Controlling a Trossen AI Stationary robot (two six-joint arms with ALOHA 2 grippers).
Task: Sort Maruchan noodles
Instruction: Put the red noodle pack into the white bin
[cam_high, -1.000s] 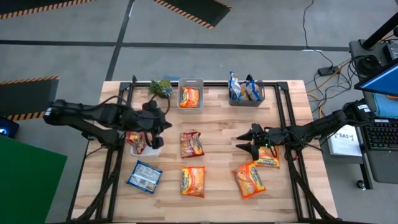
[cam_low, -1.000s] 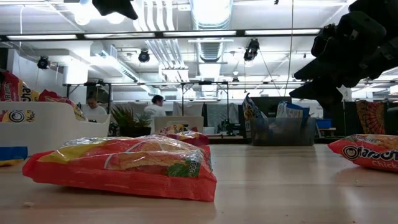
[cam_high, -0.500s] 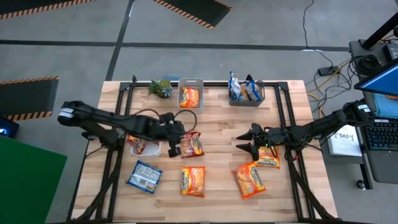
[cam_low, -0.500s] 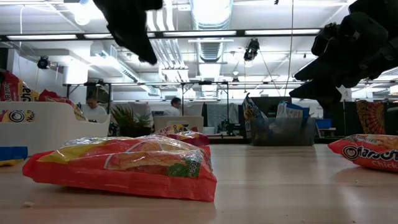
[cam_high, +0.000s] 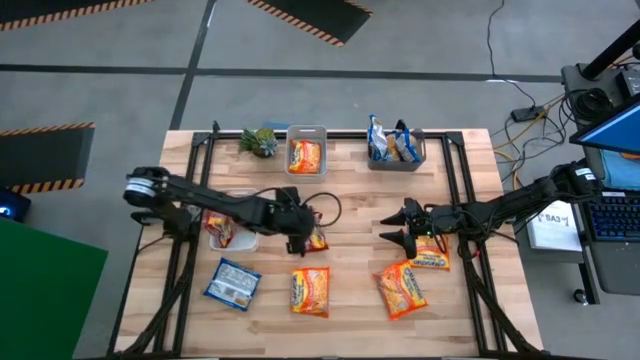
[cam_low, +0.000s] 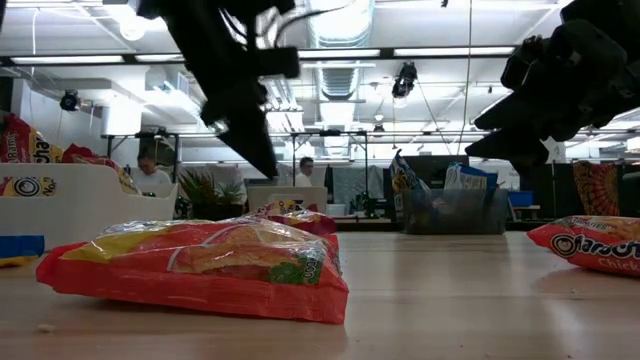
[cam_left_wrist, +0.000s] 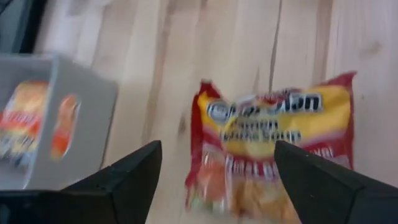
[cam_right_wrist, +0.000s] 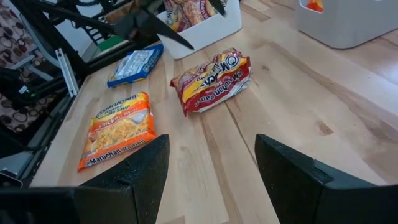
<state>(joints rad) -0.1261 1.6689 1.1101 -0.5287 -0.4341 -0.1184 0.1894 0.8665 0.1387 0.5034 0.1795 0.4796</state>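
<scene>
Left end effector (cam_high: 303, 238), fingers spread, hovers over a red packet (cam_high: 314, 237) beside the white bin (cam_high: 248, 240) of packets.

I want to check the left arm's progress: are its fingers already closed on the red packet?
No. In the left wrist view the left gripper is open, its fingers spread apart above the red packet.

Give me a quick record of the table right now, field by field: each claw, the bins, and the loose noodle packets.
left claw: open, over the red-and-yellow crinkly plastic noodle packet at table centre
right claw: open, waiting over the table's right side
white bin: red packets
grey bin: orange packet
dark bin: blue packets
loose blue packet: front left
loose orange packet: front centre
</scene>
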